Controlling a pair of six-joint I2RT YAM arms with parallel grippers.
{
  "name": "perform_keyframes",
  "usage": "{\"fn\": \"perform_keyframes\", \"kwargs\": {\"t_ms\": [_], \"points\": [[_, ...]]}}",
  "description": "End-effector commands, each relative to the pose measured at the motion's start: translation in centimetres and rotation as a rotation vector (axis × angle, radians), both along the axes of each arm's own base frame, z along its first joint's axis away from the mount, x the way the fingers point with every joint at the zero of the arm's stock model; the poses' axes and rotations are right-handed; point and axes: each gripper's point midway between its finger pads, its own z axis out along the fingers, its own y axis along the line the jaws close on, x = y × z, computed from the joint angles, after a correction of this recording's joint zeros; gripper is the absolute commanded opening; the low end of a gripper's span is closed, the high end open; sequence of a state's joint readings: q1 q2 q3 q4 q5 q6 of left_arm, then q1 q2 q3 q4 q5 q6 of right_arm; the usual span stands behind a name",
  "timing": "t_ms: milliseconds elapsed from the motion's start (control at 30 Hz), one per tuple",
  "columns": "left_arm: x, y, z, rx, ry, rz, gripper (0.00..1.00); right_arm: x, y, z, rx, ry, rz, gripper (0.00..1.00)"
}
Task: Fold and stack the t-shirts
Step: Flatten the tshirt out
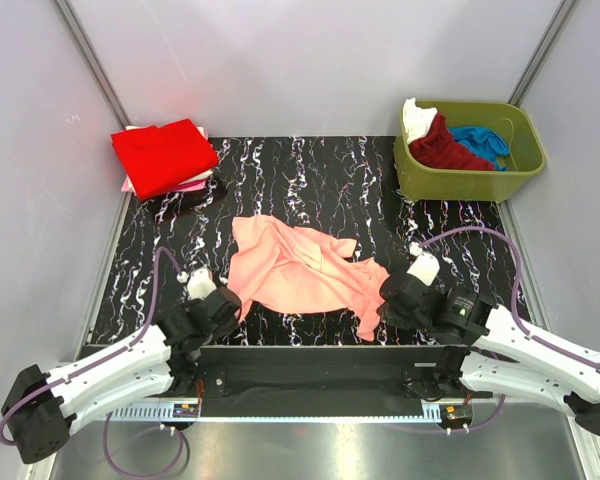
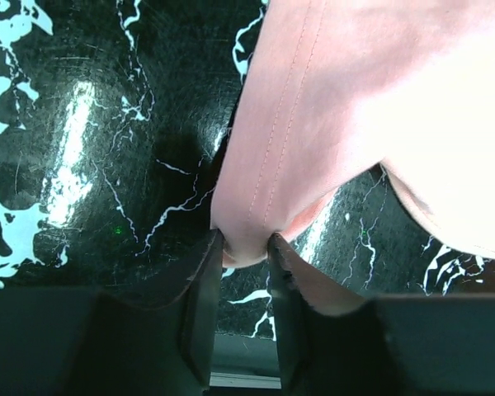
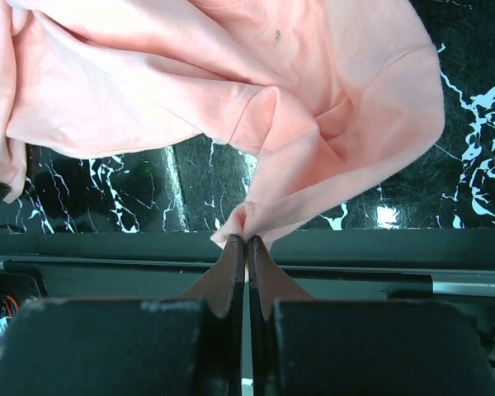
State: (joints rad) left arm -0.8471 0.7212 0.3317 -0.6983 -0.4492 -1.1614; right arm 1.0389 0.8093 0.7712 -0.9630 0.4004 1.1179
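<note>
1. Two grippers each pinch the salmon-pink t-shirt [image 1: 300, 265], which lies crumpled in the middle of the black marbled table [image 1: 320, 170], closer to its near edge than to its far one.
2. Left gripper [image 2: 245, 247]: its fingers stand narrow, clamped on a stitched hem at the shirt's near-left corner. The seam lines run straight up from the grip in the left wrist view.
3. Right gripper [image 3: 247, 241]: its fingers are pressed almost together on a small gathered tip of cloth at the shirt's near-right end, above the table's near edge.
4. The cloth looks thin, light and limp. It sags and doubles over itself between the two grips, so it will not keep a shape unless it is laid flat.
5. It is not fragile, but the right-hand pinch holds very little fabric and could slip. A hem or seam, where the cloth is doubled, is the surer place to hold.
6. A folded bright red t-shirt [image 1: 163, 155] lies on a pale pink one [image 1: 195, 185] at the far left.
7. The olive-green tub [image 1: 520, 150] at the far right holds a dark red t-shirt [image 1: 450, 148], a blue one [image 1: 485, 140] and a white one [image 1: 416, 118], all unfolded.
</note>
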Motion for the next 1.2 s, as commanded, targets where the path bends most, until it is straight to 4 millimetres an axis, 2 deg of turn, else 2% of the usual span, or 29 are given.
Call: {"fn": "perform_keyframes", "kwargs": {"t_ms": [0,133,167,267,300,367,400,467,500,567,600,667,700,767,800,833,867,900,933,1000,1100,1167], "points": [[1.2,-0.1,0.6,-0.002,-0.066,0.019,0.32,0.3,0.1,0.0,-0.001,-0.013,-0.005,0.00],[1.2,-0.2,0.6,-0.007,-0.068,0.017,0.20,0.4,0.1,0.1,-0.002,-0.015,-0.007,0.00],[1.2,-0.1,0.7,-0.006,-0.067,0.017,0.10,0.4,0.1,0.2,0.001,-0.017,-0.010,0.00],[1.0,0.2,2.0,0.000,-0.068,0.021,0.00,0.6,-0.4,1.2,-0.004,-0.039,-0.023,0.00],[1.5,-0.2,3.7,-0.022,-0.092,0.022,0.00,0.6,-0.9,1.4,-0.021,-0.041,-0.029,0.00],[1.6,-0.1,5.9,-0.038,-0.125,0.018,0.00,1.2,-1.5,3.6,-0.004,-0.099,-0.052,0.00],[2.0,-0.2,8.5,-0.069,-0.172,0.016,0.00,1.6,-2.2,5.8,0.009,-0.151,-0.068,0.00],[2.5,-0.2,11.6,-0.092,-0.231,0.009,0.00,2.1,-3.0,8.4,0.022,-0.215,-0.084,0.00],[3.0,-0.4,15.1,-0.133,-0.293,0.008,0.00,2.2,-3.7,11.2,0.050,-0.259,-0.098,0.00],[3.3,0.4,18.6,-0.090,-0.358,-0.024,0.00,2.7,-5.8,14.3,0.019,-0.344,-0.133,0.00],[3.8,0.3,22.9,-0.123,-0.432,-0.037,0.00,2.8,-6.6,17.7,0.069,-0.405,-0.153,0.00],[4.1,0.9,27.0,-0.055,-0.514,-0.107,0.00,3.0,-9.0,21.1,0.041,-0.499,-0.185,0.00],[4.3,1.0,31.5,-0.075,-0.583,-0.112,0.00,2.8,-10.2,24.4,0.092,-0.560,-0.209,0.00],[4.3,2.0,35.4,0.004,-0.651,-0.166,0.00,2.7,-12.8,27.6,0.062,-0.654,-0.239,0.00],[3.8,3.1,39.7,-0.025,-0.733,-0.153,0.00,2.3,-14.3,30.4,0.110,-0.712,-0.269,0.00],[4.1,3.4,40.8,0.047,-0.744,-0.182,0.00,2.1,-16.1,31.7,0.076,-0.763,-0.288,0.00],[3.9,3.8,42.4,0.058,-0.773,-0.187,0.00,1.8,-17.0,33.4,0.107,-0.805,-0.309,0.00],[3.5,4.6,45.4,0.040,-0.829,-0.171,0.00,1.3,-18.4,35.2,0.143,-0.849,-0.334,0.00],[3.2,5.4,46.5,0.068,-0.854,-0.176,0.00,0.7,-20.1,36.2,0.137,-0.890,-0.344,0.00],[2.3,6.5,49.6,0.044,-0.928,-0.168,0.00,-0.2,-21.7,38.9,0.222,-0.966,-0.364,0.00],[1.2,7.2,52.1,0.034,-1.008,-0.207,0.00,-1.5,-23.0,41.6,0.258,-1.059,-0.313,0.00],[0.6,7.0,53.2,0.024,-1.054,-0.251,0.00,-1.3,-22.0,42.4,0.230,-1.074,-0.263,0.00]]}}
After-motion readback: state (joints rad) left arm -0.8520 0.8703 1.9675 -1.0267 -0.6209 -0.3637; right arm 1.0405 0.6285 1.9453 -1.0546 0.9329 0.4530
